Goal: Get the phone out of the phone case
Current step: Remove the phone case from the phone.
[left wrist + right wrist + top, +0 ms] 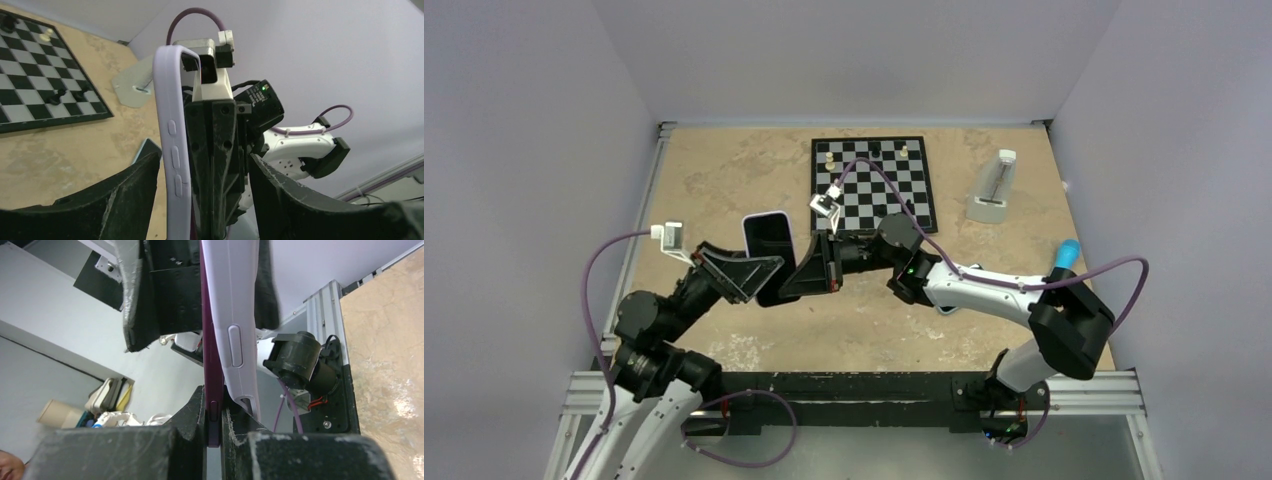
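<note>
Overhead, the phone [772, 250] in its lavender case [769, 215] was held off the desk [724, 180] between the two arms, with the left tool [749, 275] on one side and the right tool [809, 268] on the other; its dark face was turned up toward that camera and its long axis ran from near to far, the rounded end pointing at the far wall, though how steeply it tilted could not be told from there; the chessboard [876, 180] lay at the far middle of the desk and a pale wedge-shaped object [994, 190] on the far right. Only the right wrist view showed the grip itself: the right tool's fingers [190, 420] were pressed together on the thin purple edge of the phone, while the case bowed away from that edge just beside the fingers, its side button facing the lens. The left wrist view gave the other side: the left tool's fingers [130, 195] stood spread wide, the case's buttoned edge rising lengthwise between them without visibly touching either.
</note>
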Robot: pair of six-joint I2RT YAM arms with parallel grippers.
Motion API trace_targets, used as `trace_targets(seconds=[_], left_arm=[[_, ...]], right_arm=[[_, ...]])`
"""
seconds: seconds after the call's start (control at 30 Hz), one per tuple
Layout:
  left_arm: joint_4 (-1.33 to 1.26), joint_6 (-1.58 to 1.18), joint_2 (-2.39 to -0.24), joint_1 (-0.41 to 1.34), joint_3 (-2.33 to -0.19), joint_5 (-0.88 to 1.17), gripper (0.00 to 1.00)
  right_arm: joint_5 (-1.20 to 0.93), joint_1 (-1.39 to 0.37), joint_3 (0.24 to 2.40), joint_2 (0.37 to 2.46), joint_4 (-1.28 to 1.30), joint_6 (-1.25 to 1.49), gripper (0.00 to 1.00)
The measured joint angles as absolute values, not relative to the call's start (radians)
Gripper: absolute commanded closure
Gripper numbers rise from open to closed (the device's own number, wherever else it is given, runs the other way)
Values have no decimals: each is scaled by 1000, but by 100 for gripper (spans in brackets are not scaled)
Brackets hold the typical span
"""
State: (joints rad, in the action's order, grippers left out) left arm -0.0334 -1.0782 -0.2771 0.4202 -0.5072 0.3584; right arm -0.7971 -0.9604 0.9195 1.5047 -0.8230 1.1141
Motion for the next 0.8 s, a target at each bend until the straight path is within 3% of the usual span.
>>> trace_targets(seconds=[0.33,0.5,0.8], left_arm=[[373,-736,-130,422,-693,345,30],[445,-675,-138,422,-694,399,29],[457,-642,-154,422,-694,428,38]], right_arm=[[-805,-885,881,1441,-859,1167,100],[-818,-870,879,1437,-904,1213,100],[-860,-870,878,1447,-1026,1297,100]])
